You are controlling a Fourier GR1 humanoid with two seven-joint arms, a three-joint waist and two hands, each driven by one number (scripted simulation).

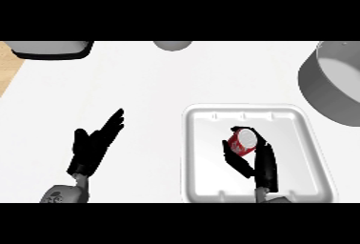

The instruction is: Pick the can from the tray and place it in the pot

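A red can [241, 142] with a silver top is held tilted in my right hand above the white tray [204, 157] at the lower right. My right hand [259, 162] reaches over the tray from below, and its fingers and thumb curl round the can's sides. The grey pot [330, 86] sits at the right edge, further back than the tray, cut off by the frame. My left hand [95, 145] rests open on the left of the counter, fingers pointing up and to the right, holding nothing.
A dark-rimmed grey container [51, 48] sits at the far left corner. A small grey rounded object [172, 45] lies at the back middle. A strip of wooden surface [8, 66] shows beyond the counter's left edge.
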